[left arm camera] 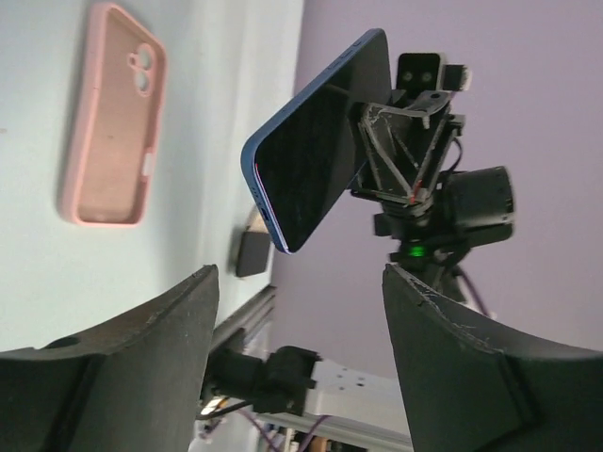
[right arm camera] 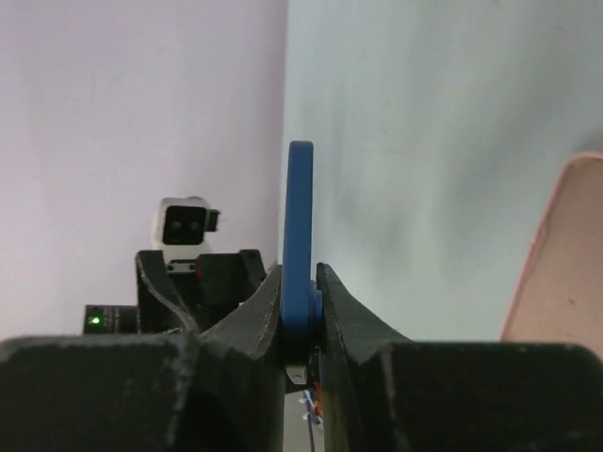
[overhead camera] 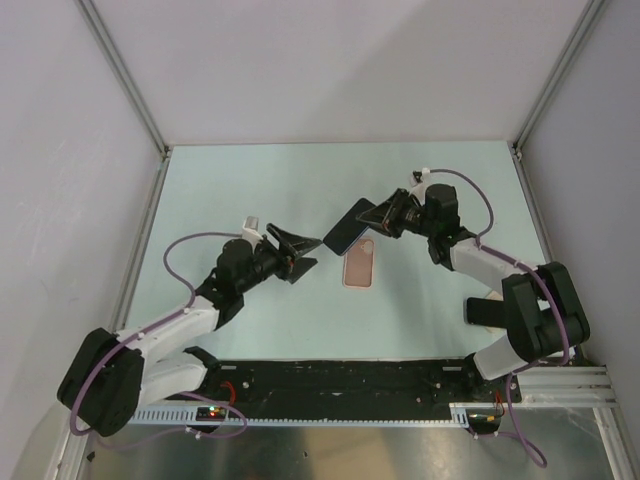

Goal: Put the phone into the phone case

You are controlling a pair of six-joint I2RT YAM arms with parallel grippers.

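The phone (overhead camera: 349, 228) has a blue body and a glossy black screen. My right gripper (overhead camera: 378, 217) is shut on its end and holds it tilted in the air, above the far end of the phone case. In the right wrist view the phone (right arm camera: 301, 221) stands edge-on between the fingers (right arm camera: 350, 311). The phone case (overhead camera: 359, 263) is an empty pink shell lying open side up on the table. It also shows in the left wrist view (left arm camera: 113, 113) and at the right wrist view's edge (right arm camera: 563, 254). My left gripper (overhead camera: 300, 262) is open and empty, left of the case, facing the phone (left arm camera: 316, 155).
A small black block (overhead camera: 484, 310) lies on the table near the right arm's base; it also shows in the left wrist view (left arm camera: 252, 252). A black rail (overhead camera: 350, 378) runs along the near edge. Walls with metal posts (overhead camera: 125, 75) close in the back and sides.
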